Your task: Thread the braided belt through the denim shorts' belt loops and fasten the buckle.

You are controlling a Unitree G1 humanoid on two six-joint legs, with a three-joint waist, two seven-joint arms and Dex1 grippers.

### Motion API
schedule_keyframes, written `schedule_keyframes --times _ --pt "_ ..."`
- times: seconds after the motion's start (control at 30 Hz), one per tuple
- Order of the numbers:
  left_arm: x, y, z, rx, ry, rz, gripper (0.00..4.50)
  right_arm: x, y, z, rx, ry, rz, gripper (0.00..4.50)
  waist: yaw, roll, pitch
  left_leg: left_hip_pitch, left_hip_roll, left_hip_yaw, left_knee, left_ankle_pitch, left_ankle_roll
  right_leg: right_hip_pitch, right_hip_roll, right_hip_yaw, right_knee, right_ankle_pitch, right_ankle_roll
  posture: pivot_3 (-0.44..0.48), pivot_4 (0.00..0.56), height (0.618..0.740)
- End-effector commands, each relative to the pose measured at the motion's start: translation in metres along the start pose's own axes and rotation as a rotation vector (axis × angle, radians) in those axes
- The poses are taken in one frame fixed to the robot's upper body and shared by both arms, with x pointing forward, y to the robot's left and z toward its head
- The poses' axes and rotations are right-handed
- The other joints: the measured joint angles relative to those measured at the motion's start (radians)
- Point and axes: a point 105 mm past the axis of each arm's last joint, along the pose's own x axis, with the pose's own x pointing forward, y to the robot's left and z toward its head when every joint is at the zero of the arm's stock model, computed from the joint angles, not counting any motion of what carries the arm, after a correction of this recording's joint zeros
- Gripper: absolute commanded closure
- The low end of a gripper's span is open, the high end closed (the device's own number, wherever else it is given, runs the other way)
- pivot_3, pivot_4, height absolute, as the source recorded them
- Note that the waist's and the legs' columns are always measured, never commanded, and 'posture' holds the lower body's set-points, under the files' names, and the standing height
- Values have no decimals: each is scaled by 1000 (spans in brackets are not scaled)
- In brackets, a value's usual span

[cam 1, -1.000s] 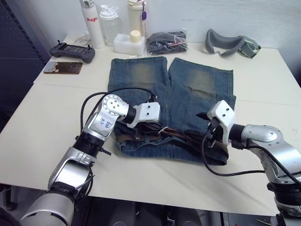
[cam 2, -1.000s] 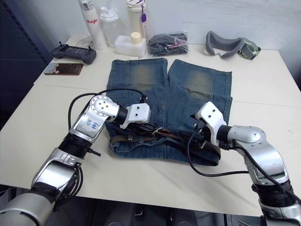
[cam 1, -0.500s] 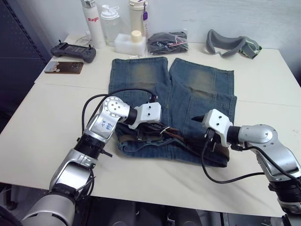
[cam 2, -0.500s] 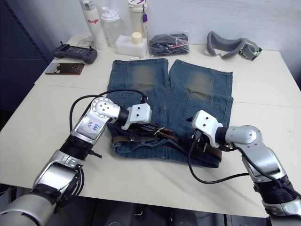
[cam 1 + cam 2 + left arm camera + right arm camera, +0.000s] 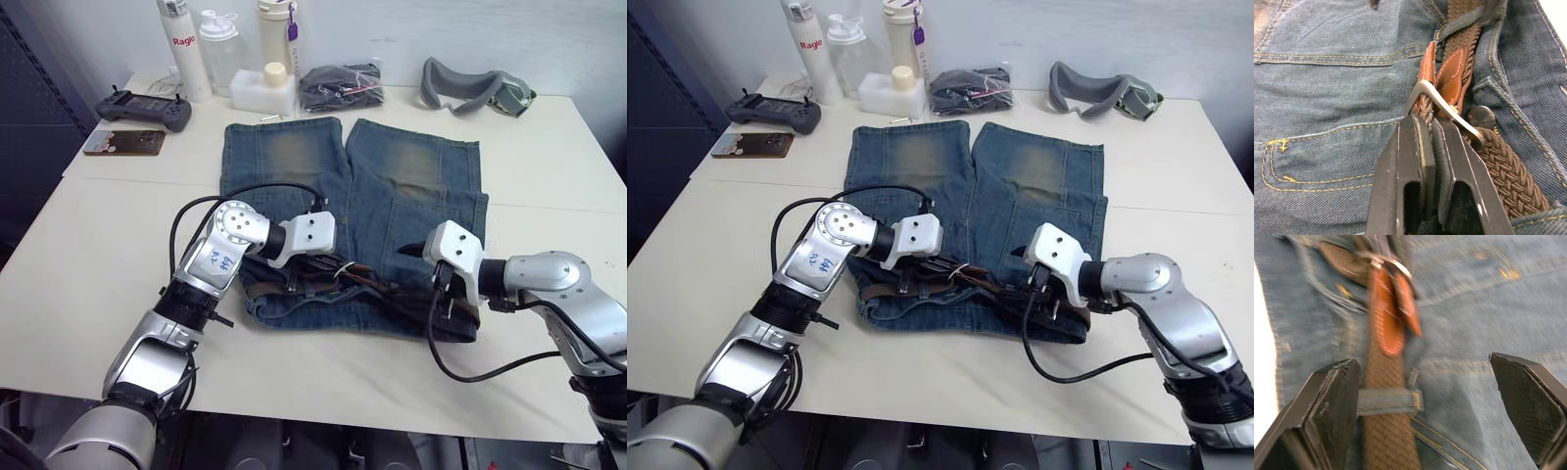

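- A pale cream table [image 5: 78,255] was seen filling most of the scene, with a seam running across it from left to right.
- A plain light wall [image 5: 470,29] was seen behind the table's far edge.
- A dark panel [image 5: 39,69] was seen at the far left, beside the table.
- Along the far edge, a white bottle [image 5: 173,49], a clear shaker [image 5: 219,47] and a cream flask [image 5: 277,34] were stood upright near each other.
- A black game controller [image 5: 143,108] and a phone [image 5: 123,143] were laid at the far left corner.
- A black bundle in a bag [image 5: 341,86] and a grey padded strap [image 5: 475,90] were laid further right.
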Motion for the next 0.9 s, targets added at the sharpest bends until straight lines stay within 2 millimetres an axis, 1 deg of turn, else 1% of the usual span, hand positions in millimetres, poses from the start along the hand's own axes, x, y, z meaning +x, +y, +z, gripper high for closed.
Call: schedule_keyframes --times 0.03,0.1,0.2,0.3,0.4,0.43,0.47,0.5,0.53,0.67,0.77,0.9 --pt "3 1 13 32 -39 -16 4500 -2 -7 2 -133 17 -49 23 0 0 0 0 0 0 0 0 0 0 0 -1 0 0 0 0 150 652" --pt "4 1 13 32 -40 -17 4500 0 -9 0 -160 17 -64 23 0 0 0 -1 0 -1 0 0 0 0 0 -1 0 0 0 0 150 652" --pt "3 1 13 31 -41 -16 4500 3 -8 2 -64 -52 -64 23 -1 0 0 -3 0 -2 1 0 0 -1 0 -2 0 0 0 0 150 652" --pt "3 2 13 31 -40 -15 4500 5 -7 1 -16 -53 -56 23 -1 0 0 -5 0 -3 3 0 0 -2 0 -4 1 0 0 0 150 652" --pt "3 2 13 32 -38 -16 4500 7 -4 6 -44 -71 -38 23 4 1 0 -6 0 -3 5 0 1 -4 0 -3 2 0 0 0 150 650" --pt "3 2 13 32 -38 -15 4500 8 -4 7 -43 -72 -41 23 9 0 0 -6 9 11 12 -1 2 -11 3 5 5 0 0 0 150 650" --pt "3 2 13 33 -37 -15 4500 9 -4 8 -42 -76 -44 23 8 0 0 -9 15 23 16 -9 2 -16 7 12 10 -1 -2 0 150 650" --pt "3 3 13 34 -37 -15 4500 9 -5 9 -43 -77 -53 23 3 0 0 -10 13 23 19 -9 3 -17 3 9 16 -3 -2 0 150 650" --pt "3 3 14 35 -38 -15 4500 9 -6 9 -49 -77 -59 23 0 0 0 -10 13 24 19 -10 4 -17 2 9 17 -4 -1 0 150 650" --pt "4 3 14 35 -40 -15 4500 11 -7 10 -61 -88 -69 23 -2 0 0 -10 12 23 19 -10 4 -18 2 8 18 -4 -1 0 150 650" --pt "5 3 14 37 -39 -15 4500 19 -9 12 -65 -111 -84 23 -2 0 0 -10 12 24 19 -10 4 -18 2 8 18 -4 -1 0 150 650" --pt "5 3 15 41 -37 -15 4500 24 -11 14 -81 -122 -101 23 -3 0 0 -10 12 24 19 -10 4 -18 1 8 19 -4 -1 0 150 650"
